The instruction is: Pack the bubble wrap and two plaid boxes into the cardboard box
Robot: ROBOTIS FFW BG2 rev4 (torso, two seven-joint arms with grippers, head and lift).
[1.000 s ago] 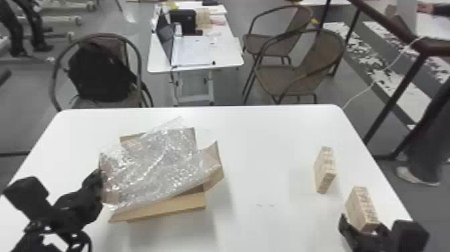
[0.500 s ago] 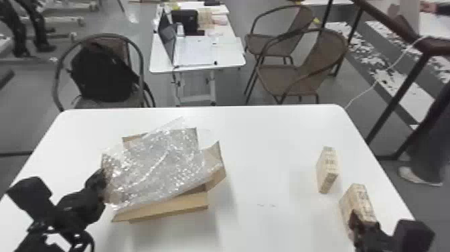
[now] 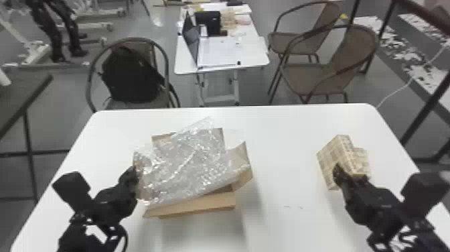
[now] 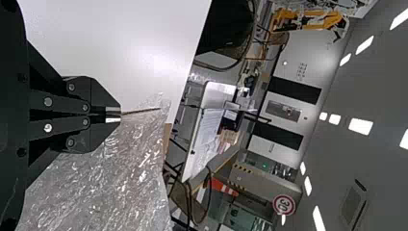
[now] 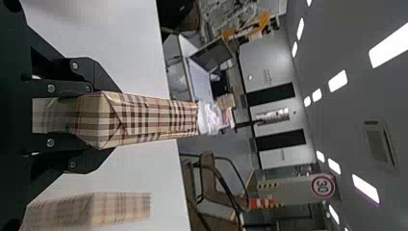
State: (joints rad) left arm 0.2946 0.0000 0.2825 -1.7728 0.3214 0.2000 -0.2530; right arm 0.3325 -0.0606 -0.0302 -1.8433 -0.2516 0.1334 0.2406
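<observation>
Near left edge of the white table (image 3: 284, 228): left gripper (image 4: 120, 114), tips pressed together on what looks like the thin left flap (image 4: 142, 111) of the cardboard box (image 3: 201, 204). Risk: a tug here could skid or twist the light carton, or let the flap spring out.

Near right: right gripper (image 5: 106, 120) clamped on one plaid box (image 3: 334, 152), a finger on each side. It leans, raised by the look of it. Second plaid box (image 3: 363, 159) on the table just to its right, partly hidden behind it. A swing right or a low start could knock that one over; a tilted grip could let the held one turn or slip.

Left of centre: carton open, flaps spread, bubble wrap (image 3: 187, 161) sprawled across the opening and out past its edges. Main worry. Set down on that, a plaid box could perch, slide off, or drag the sheet askew; wrap bunched under it may eat up the room. Right flap (image 3: 247, 161) stands in the likely path and could snag the load.

Labels: plaid pattern only on both boxes, no writing made out. None seen on carton or wrap.

Far off, beyond the table: round red-ringed sign (image 5: 323, 186) with figures, left unread.
</observation>
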